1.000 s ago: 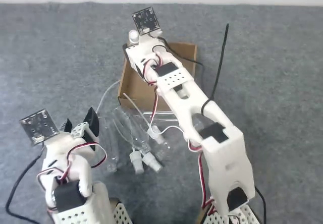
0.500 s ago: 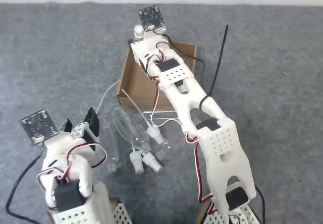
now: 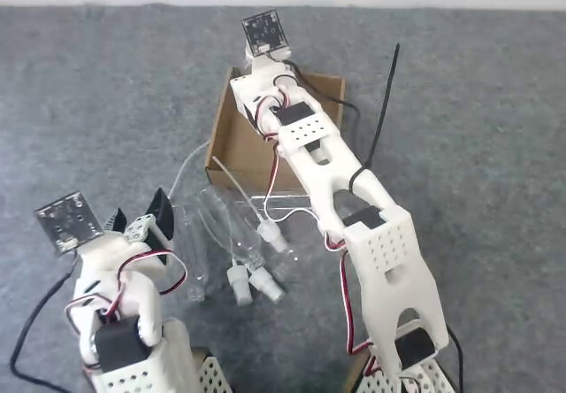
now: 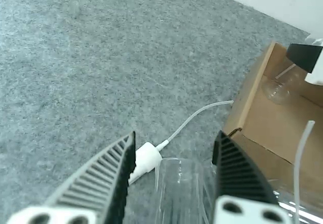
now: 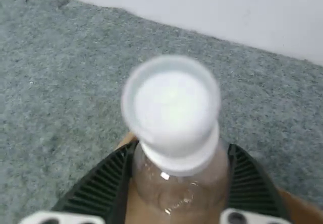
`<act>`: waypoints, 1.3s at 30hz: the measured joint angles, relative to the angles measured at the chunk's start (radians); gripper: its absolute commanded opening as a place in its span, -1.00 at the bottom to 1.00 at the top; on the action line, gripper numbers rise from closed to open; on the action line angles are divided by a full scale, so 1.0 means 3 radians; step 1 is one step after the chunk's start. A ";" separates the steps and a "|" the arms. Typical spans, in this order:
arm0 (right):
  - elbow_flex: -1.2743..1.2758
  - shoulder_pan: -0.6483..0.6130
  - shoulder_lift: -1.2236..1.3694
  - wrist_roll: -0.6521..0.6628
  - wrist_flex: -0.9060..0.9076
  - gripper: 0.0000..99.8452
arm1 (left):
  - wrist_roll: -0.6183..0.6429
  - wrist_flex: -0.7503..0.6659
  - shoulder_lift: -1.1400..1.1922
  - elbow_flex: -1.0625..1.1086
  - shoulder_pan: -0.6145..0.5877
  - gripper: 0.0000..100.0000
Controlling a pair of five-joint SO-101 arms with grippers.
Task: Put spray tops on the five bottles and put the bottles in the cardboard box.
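Grey carpet [image 3: 106, 101] lies under the left gripper [image 4: 175, 146], whose jaws are spread and empty above the loose clear plastic bottles [image 3: 234, 234] near the bases. Farther off, the right gripper [image 5: 179, 153] is letting go of a clear bottle with a white spray top [image 5: 171, 103] over the brown cardboard box [image 3: 327, 81]. It would be best to see the bottle well inside the walls and level before moving away, so it doesn't catch the rim.

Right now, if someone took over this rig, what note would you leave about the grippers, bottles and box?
Right gripper: letting go of a capped bottle over the cardboard box.
Left gripper: open, low over the other bottles lying on the carpet.
Done: several of those seem capped.
Left: drop this bottle in the box, fit the loose top with its tube, box the rest.
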 measured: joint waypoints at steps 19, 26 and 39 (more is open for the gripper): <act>-0.0077 -0.0082 -0.0010 0.0005 0.0557 -0.38 | 0.0000 0.0000 0.0000 0.0056 0.0000 -0.53; -0.0077 -0.0087 -0.0005 0.0000 0.0726 -0.31 | 0.0000 0.0000 0.0000 0.0056 0.0000 -0.53; -0.0077 -0.0087 -0.0384 0.0000 0.1002 -0.31 | 0.0000 0.0000 0.0000 0.0056 0.0000 -0.53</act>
